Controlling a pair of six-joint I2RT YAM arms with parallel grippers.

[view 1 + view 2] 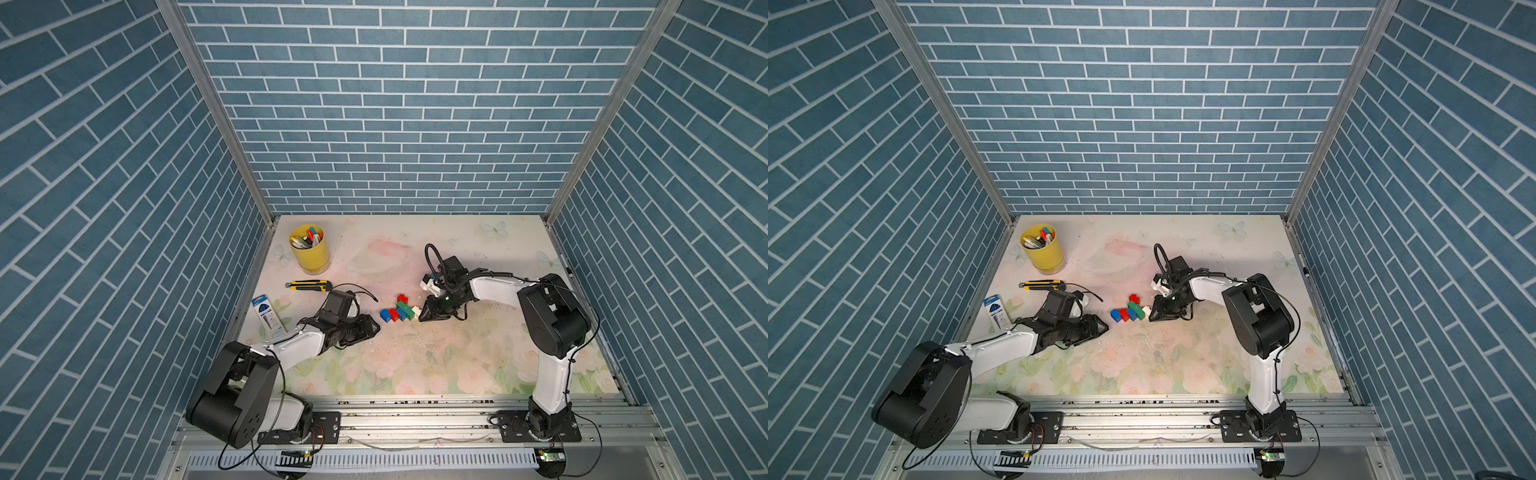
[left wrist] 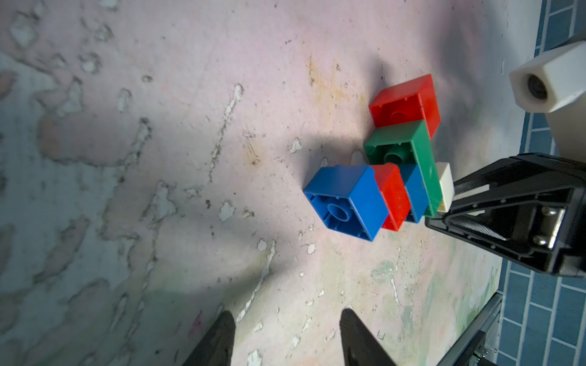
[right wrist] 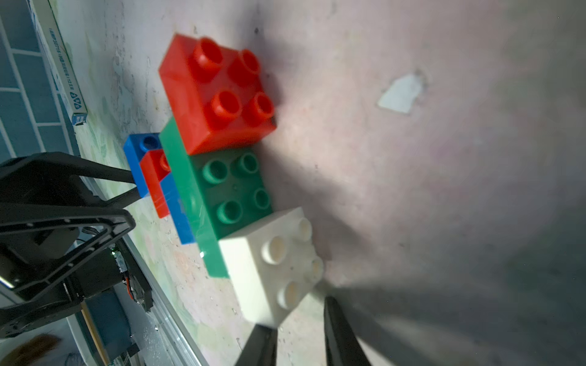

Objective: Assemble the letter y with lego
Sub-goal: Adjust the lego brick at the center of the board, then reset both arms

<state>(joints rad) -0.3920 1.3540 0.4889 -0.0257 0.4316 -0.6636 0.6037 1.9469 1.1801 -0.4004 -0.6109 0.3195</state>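
The letter y lies mid-table as a joined cluster of lego: two red bricks, a green one, two blue ones and a white one. My right gripper is partly open, and its tips sit right at the white brick's end with nothing between them. In the left wrist view it shows as black fingers beside the white brick. My left gripper stands open and empty, pointing at the end blue brick from a short gap away.
A yellow cup of pens stands at the back left. In front of it lie a yellow-black utility knife and a blue box, close to my left arm. Blue tiled walls close in three sides.
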